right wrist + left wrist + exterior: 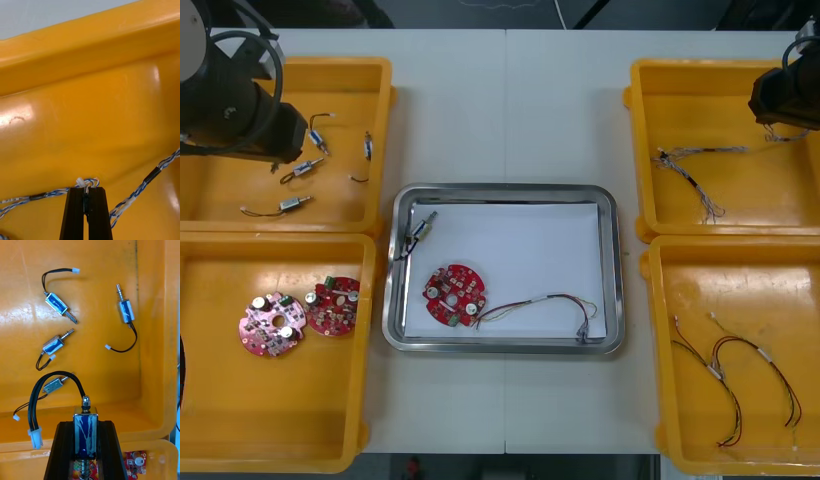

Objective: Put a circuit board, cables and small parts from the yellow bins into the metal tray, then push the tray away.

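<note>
My left gripper (85, 424) is shut on a small metal part (85, 429) with a blue body and a looping black lead, held above the far left yellow bin (240, 215). Four more small metal parts (56, 303) lie on that bin's floor beyond the fingers. My right gripper (86, 190) is down in the far right yellow bin (740, 215), fingers together on the twisted blue and white cable (146, 178). The metal tray (612, 265), white inside, holds a red circuit board (454, 294), a small metal part (421, 229) and a thin cable (540, 303).
Two more circuit boards (272, 323) lie in the near left bin. Black and red-and-yellow cables (740, 375) lie in the near right bin. The left arm (240, 105) hangs over the far left bin, the right arm (785, 95) over the far right one.
</note>
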Tool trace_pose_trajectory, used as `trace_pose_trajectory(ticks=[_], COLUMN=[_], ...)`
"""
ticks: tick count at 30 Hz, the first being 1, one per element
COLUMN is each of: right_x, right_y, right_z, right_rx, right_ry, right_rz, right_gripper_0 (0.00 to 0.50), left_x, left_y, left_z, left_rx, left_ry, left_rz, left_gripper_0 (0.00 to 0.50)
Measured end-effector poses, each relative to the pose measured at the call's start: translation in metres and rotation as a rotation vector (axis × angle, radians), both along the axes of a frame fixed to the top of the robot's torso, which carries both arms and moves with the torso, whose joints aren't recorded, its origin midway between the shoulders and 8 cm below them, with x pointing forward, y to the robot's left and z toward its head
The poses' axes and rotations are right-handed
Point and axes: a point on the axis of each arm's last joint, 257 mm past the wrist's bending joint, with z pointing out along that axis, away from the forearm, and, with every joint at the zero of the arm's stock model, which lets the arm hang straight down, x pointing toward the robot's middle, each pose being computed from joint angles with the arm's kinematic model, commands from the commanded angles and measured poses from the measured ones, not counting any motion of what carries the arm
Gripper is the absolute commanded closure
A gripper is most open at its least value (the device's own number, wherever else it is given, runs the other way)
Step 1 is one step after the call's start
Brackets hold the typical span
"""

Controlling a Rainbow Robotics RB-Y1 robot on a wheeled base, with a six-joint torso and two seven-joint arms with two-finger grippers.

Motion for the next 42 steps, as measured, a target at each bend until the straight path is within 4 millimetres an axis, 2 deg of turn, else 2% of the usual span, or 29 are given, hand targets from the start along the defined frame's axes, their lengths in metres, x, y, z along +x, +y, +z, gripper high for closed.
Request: trace_pose_trajectory(ticks=[6, 11, 17, 26, 35, 42], right_x=[-0.009, -0.018, -0.027, -0.041, -0.055, -0.048], right_y=[0.006, 0.01, 0.014, 0.014, 0.002, -0.006], right_z=[0.012, 0.011, 0.012, 0.041, 0.026, 0.012], right_rx=[0.001, 0.01, 0.015, -0.043, -0.039, -0.035], right_ry=[0.035, 0.073, 0.106, 0.093, 0.109, 0.062], right_rz=[0.025, 0.036, 0.05, 0.086, 0.057, 0.018], right_gripper_0=[0.5, 0.5, 0.5, 0.5, 0.5, 0.5], left_x=[-0.004, -0.005, -0.006, -0.006, -0.006, -0.006], left_y=[-0.02, -0.032, -0.033, -0.033, -0.033, -0.033], left_z=[0.005, 0.008, 0.007, 0.007, 0.007, 0.007], left_rx=[-0.007, -0.017, -0.017, -0.018, -0.018, -0.018], left_ry=[-0.017, -0.034, -0.034, -0.034, -0.034, -0.034], left_rz=[-0.036, -0.059, -0.062, -0.062, -0.063, -0.062], left_gripper_0=[0.5, 0.499, 0.5, 0.5, 0.499, 0.5])
